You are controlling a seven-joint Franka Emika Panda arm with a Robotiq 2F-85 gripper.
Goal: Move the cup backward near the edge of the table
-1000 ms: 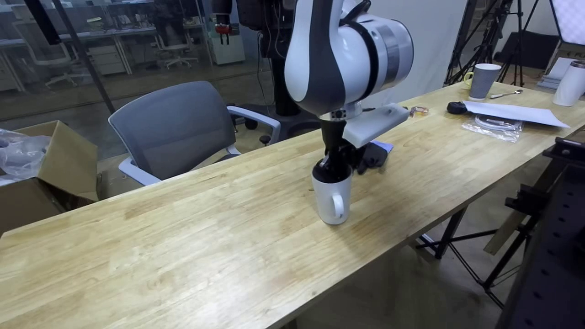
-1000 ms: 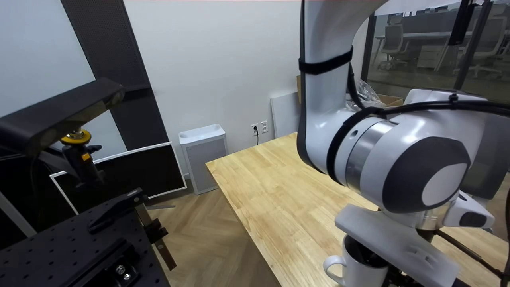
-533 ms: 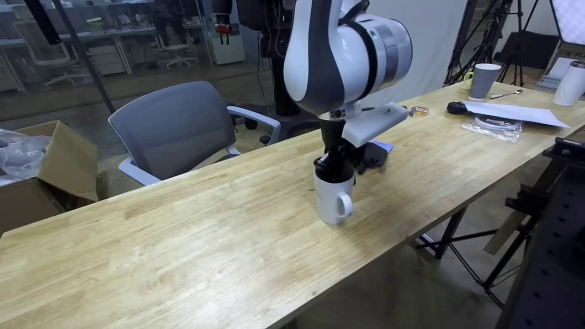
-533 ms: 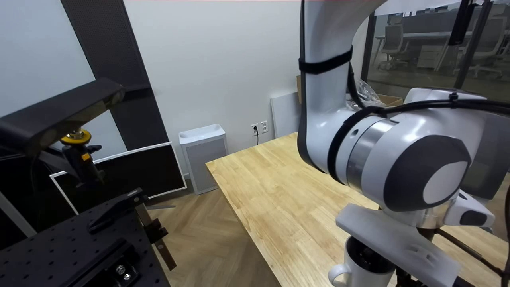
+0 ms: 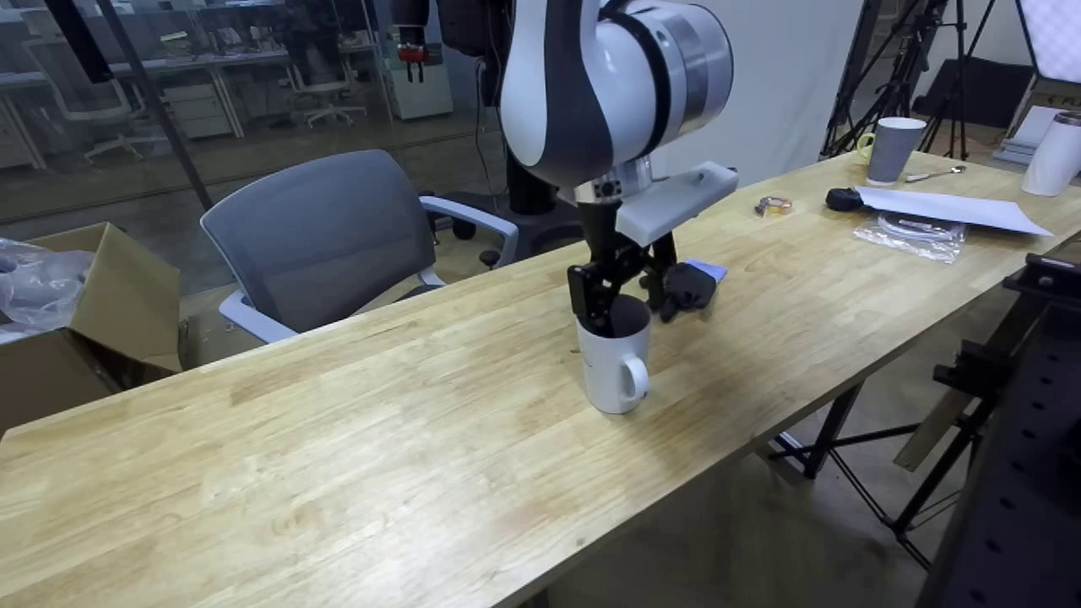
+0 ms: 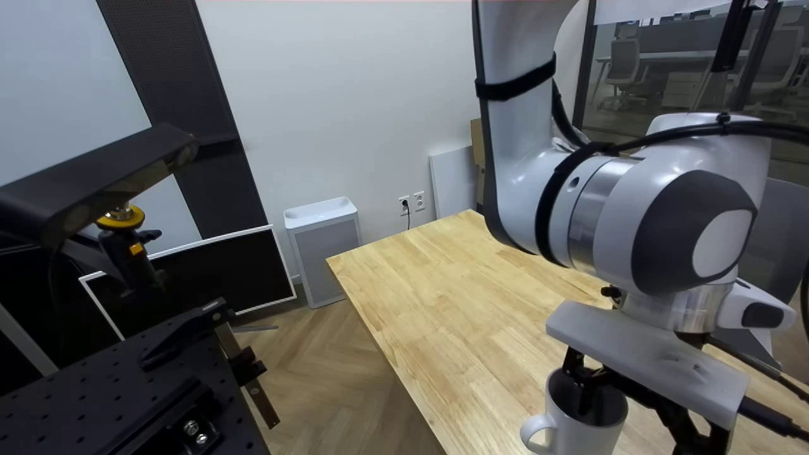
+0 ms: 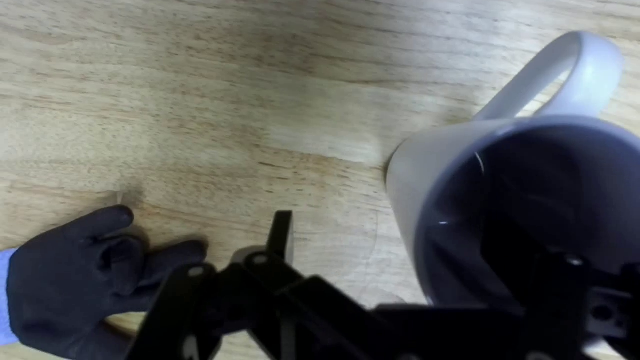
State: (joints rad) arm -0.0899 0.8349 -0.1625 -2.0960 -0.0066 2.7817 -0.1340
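The white cup (image 5: 610,371) stands upright on the wooden table (image 5: 355,473), its handle (image 6: 535,433) towards the table's long edge nearest the perforated black stand. My gripper (image 5: 629,311) is at the cup's mouth with its jaws spread wide. One finger reaches down inside the cup; the other is outside it, on the side of the black glove. In the wrist view a stretch of bare wood separates the outer finger (image 7: 281,230) from the cup wall (image 7: 417,170). Whether the inner finger touches the cup's inside is too dark to tell.
A black glove (image 5: 688,289) lies close beside the outer finger. Farther along the table are a tape roll (image 5: 773,205), a bagged cable (image 5: 916,232), a paper sheet (image 5: 954,209), a grey mug (image 5: 895,152) and a white tumbler (image 5: 1056,156). An office chair (image 5: 338,236) stands alongside.
The jaws, narrow in the cup's mouth before, have spread apart. My arm has risen a little and shifted towards the chair side. The cup's handle has turned slightly; the cup stays in nearly the same spot.
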